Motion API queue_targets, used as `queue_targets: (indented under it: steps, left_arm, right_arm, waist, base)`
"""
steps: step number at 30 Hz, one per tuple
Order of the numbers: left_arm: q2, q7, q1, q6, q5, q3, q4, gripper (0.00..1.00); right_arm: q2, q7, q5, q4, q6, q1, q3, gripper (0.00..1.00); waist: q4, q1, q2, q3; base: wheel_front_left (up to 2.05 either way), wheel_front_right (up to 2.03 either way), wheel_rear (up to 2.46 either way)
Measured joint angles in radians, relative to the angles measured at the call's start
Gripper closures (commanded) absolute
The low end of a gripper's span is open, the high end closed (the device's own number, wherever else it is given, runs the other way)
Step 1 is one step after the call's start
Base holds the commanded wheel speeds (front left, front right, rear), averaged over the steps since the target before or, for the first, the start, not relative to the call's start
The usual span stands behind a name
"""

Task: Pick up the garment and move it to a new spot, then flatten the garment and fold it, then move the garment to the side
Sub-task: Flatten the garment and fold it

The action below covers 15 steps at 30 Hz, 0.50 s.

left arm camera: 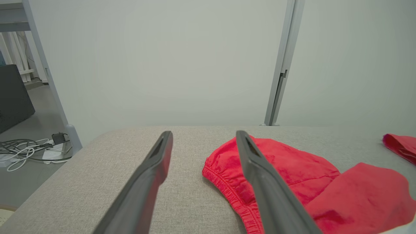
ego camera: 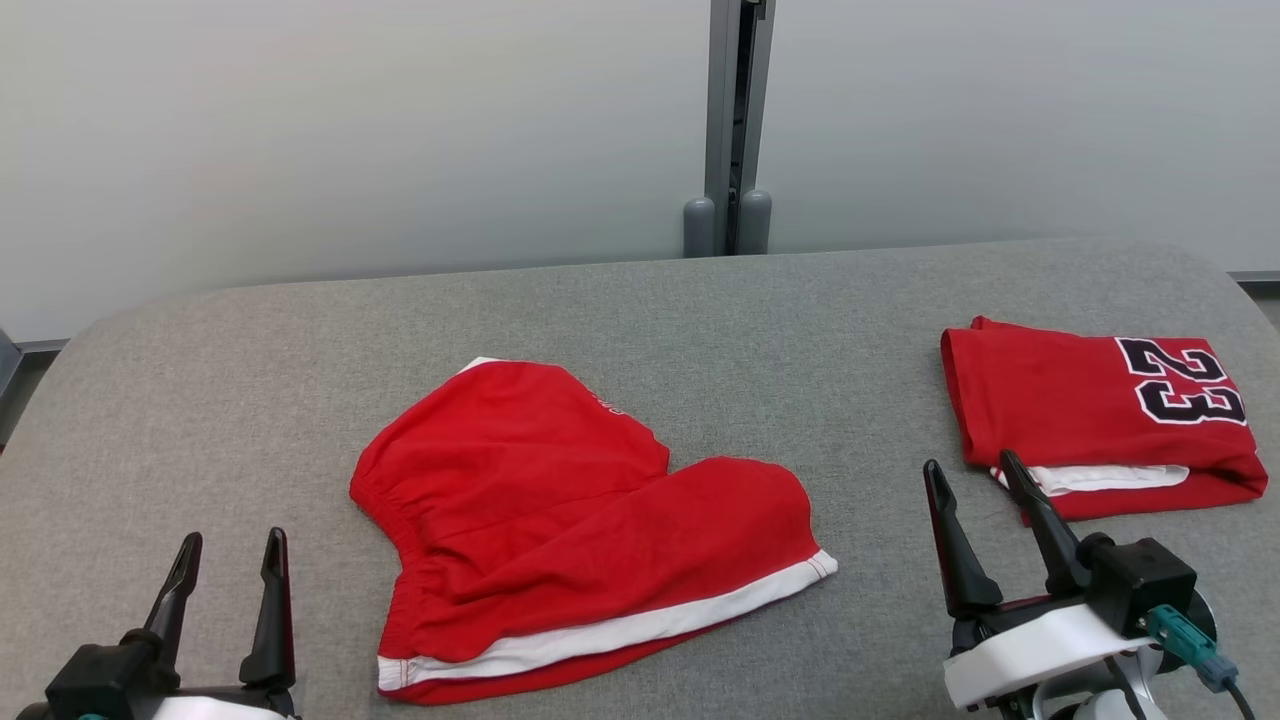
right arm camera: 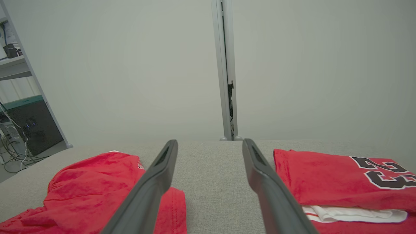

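Note:
Red shorts (ego camera: 560,520) with a white hem band lie loosely folded over themselves in the middle of the grey table (ego camera: 700,320), waistband toward the left. They also show in the left wrist view as red shorts (left arm camera: 292,175) and in the right wrist view as red shorts (right arm camera: 91,182). My left gripper (ego camera: 232,545) stands open at the lower left, to the left of the shorts, holding nothing. My right gripper (ego camera: 972,468) is open at the lower right, between the shorts and a folded jersey, its fingers empty.
A folded red jersey (ego camera: 1090,420) with the number 23 lies at the table's right side, also seen as the jersey (right arm camera: 338,182). A pale wall with a grey post (ego camera: 735,120) stands behind the table. Cables (left arm camera: 26,149) lie on the floor to the left.

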Motion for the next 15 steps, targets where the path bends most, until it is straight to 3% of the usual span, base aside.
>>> queue_targets:
  steps: [15]
  left_arm:
    - [-0.045, 0.000, -0.005, -0.051, 0.049, 0.053, 0.026, 0.00]
  right_arm:
    - [0.000, 0.000, 0.002, 0.002, 0.000, -0.001, -0.001, 0.00]
  waist:
    - [-0.001, 0.0000, 0.0000, -0.001]
  base:
    - [0.00, 0.00, 0.00]
